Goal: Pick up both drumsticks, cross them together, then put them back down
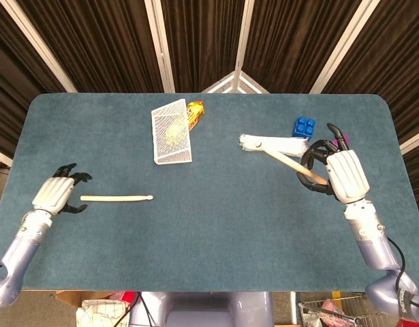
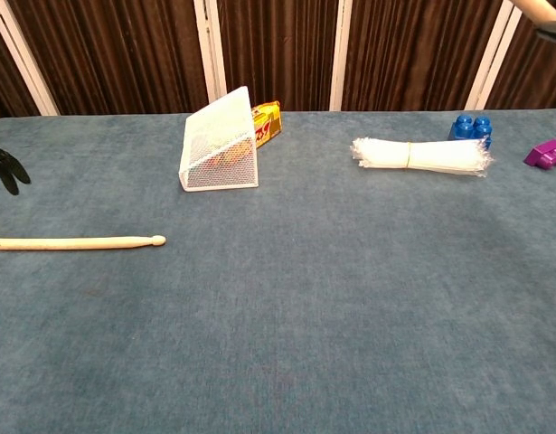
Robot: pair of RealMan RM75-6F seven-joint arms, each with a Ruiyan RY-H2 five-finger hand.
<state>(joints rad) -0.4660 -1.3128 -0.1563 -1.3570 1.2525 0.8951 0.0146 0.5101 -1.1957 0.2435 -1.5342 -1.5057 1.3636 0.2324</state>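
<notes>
Even, bright overhead light in both views, sharp enough for me to work from.

From my head view the table is lit flat, no glare, and I get only thin soft shadows under the drumstick and the wire basket. The curtains go dark and lose detail. Chest view is crisp on the near cloth, a touch softer toward the back edge. Mild wide-angle bend at the head view's corners. No motion blur I can see.
</notes>
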